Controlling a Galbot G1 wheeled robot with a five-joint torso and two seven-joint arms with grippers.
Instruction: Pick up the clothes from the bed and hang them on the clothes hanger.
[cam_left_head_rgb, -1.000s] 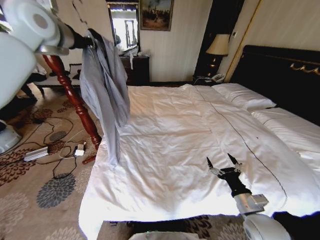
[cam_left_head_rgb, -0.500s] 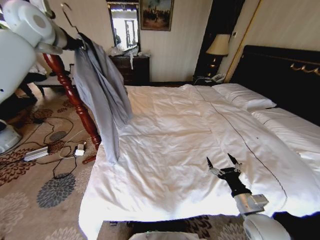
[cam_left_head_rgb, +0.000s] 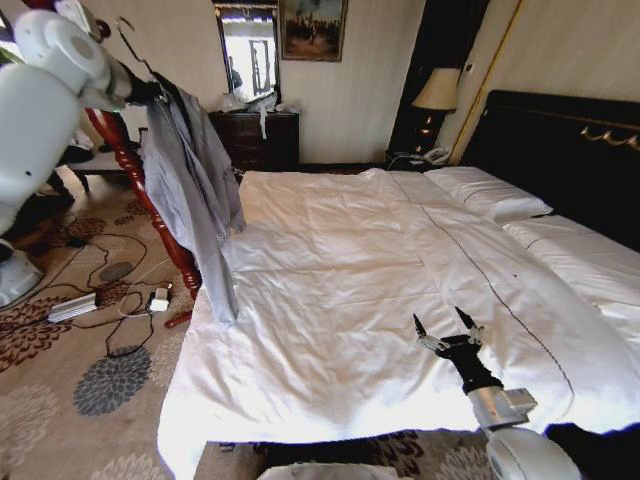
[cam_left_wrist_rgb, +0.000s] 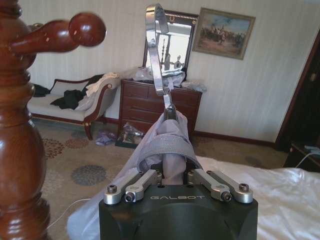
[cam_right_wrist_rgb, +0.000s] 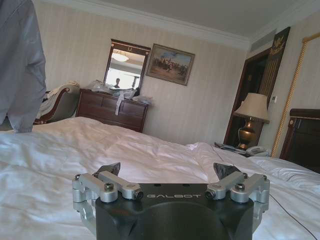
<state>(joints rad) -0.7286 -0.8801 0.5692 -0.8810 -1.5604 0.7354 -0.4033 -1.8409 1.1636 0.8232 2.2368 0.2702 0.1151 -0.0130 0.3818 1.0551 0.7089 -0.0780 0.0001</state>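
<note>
The clothes, a light grey hooded jacket (cam_left_head_rgb: 190, 190), hang on the clothes hanger, whose silver hook (cam_left_head_rgb: 125, 30) sticks up above the collar. My left gripper (cam_left_head_rgb: 150, 90) is raised beside the bed's left edge, shut on the hanger's neck through the jacket collar (cam_left_wrist_rgb: 167, 140). In the left wrist view the hook (cam_left_wrist_rgb: 157, 50) stands upright just past my left gripper (cam_left_wrist_rgb: 172, 175), a short way from a peg (cam_left_wrist_rgb: 85, 29) of the wooden stand. My right gripper (cam_left_head_rgb: 445, 325) is held open and empty above the bed (cam_left_head_rgb: 350, 280) near its foot. It appears again, open, in its own view (cam_right_wrist_rgb: 167, 170).
The red-brown coat stand (cam_left_head_rgb: 150, 200) rises right behind the hanging jacket. Cables and a power strip (cam_left_head_rgb: 75, 305) lie on the patterned carpet left of the bed. A dresser (cam_left_head_rgb: 265, 135) and a sofa (cam_left_wrist_rgb: 70, 102) stand along the far wall. The black headboard (cam_left_head_rgb: 560, 150) is at the right.
My left arm has carried the hanger and jacket leftward, closer to the coat stand, and the jacket has swung in against it. The right gripper has not moved.
</note>
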